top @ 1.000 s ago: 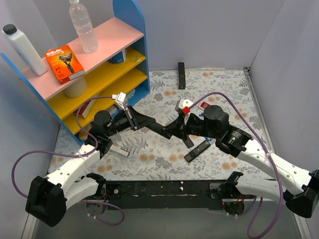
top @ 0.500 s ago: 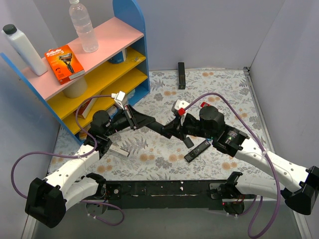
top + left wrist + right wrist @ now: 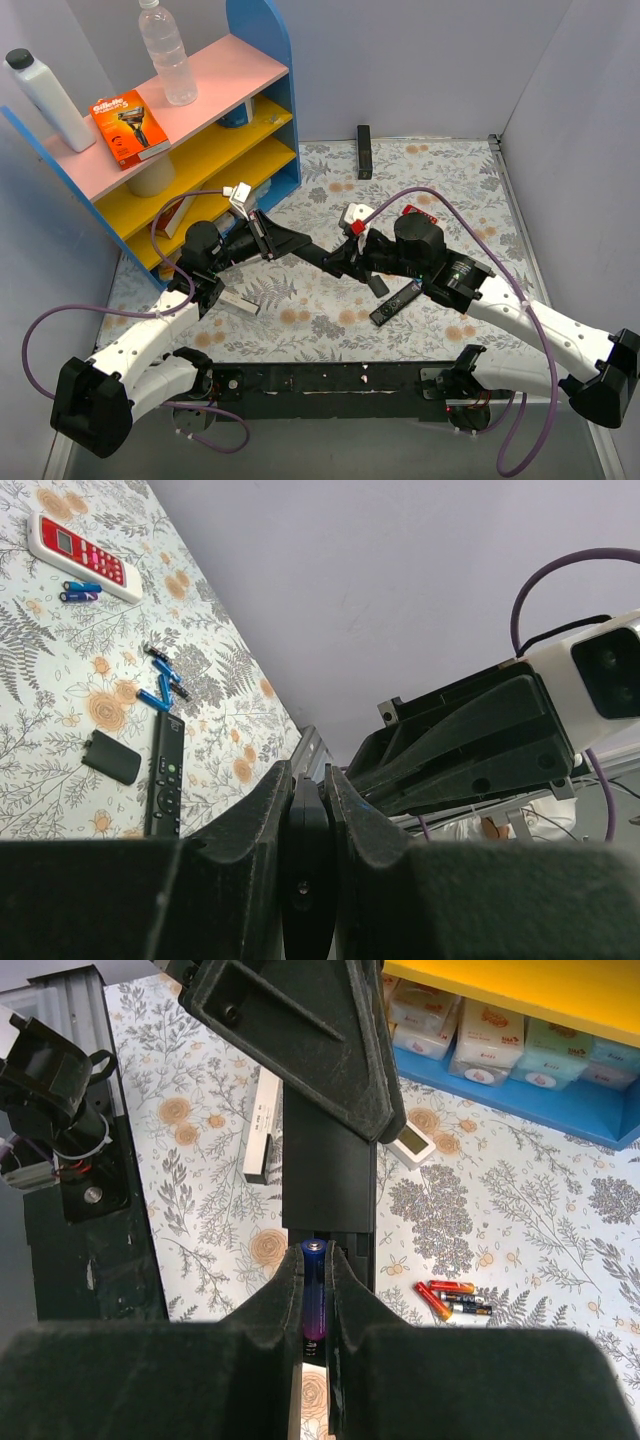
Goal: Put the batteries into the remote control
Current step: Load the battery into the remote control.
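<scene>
Twin white-and-black arms with purple cables.
The left arm (image 3: 150, 345) and right arm (image 3: 520, 318) share glossy white link shells, black cylindrical joint housings and blocky black shoulders. A thin purple cable (image 3: 600, 553) loops loosely along each. Each wrist carries a small white camera box (image 3: 600, 670) with a dark lens, the right one trimmed in red, ahead of matte black, wedge-shaped fingers (image 3: 270, 1310).

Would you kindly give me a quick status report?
Left end effector shut on remote control. Right end effector shut on battery, lined up with it. Nothing between them.
</scene>
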You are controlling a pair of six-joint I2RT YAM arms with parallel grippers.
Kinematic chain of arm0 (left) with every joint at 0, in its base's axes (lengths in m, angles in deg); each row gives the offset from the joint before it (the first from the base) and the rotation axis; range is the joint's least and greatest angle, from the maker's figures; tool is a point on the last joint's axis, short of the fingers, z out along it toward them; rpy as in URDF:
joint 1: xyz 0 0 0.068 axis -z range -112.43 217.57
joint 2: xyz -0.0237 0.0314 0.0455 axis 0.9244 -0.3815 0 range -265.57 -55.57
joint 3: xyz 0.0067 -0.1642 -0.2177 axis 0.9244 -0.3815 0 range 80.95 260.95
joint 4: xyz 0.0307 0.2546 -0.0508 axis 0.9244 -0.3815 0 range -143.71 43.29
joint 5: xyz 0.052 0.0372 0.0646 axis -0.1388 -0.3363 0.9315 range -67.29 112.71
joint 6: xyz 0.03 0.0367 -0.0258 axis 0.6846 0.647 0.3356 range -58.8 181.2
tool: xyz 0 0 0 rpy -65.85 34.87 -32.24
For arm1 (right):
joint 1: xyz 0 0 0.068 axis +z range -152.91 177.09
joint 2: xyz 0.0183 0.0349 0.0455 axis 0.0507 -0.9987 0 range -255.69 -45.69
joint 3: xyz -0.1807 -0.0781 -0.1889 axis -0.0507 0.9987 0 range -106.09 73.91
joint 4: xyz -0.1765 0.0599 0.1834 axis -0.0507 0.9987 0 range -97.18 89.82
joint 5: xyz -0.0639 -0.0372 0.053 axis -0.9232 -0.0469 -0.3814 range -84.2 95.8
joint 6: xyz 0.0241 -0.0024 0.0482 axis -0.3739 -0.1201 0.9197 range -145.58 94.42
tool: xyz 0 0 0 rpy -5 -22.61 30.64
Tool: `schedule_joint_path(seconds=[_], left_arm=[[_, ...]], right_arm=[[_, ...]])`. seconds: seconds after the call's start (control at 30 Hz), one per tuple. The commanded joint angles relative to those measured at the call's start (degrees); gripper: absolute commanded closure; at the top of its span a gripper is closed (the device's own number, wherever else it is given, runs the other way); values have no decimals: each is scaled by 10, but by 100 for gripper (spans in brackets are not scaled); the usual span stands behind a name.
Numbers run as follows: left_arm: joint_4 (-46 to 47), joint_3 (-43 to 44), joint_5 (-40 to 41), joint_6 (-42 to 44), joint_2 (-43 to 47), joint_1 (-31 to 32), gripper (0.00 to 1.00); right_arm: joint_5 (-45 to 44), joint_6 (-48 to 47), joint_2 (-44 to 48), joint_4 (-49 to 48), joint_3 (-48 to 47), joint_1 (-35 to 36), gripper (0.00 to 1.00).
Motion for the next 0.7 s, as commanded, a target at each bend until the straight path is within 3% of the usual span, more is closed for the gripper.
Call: schedule_joint_path(seconds=[0.0,0.3,0.67], left_arm=[[18,27,-7,-3,14,2,100],[13,29,-9,1,16,2,100],[15,28,-15,-3,11,2,100]], right_arm=[[3,-16,-11,30,-14,3,99],[-13,-30,-18,49,-15,3,97],[-7,-29,-30,52,-23,3,82]])
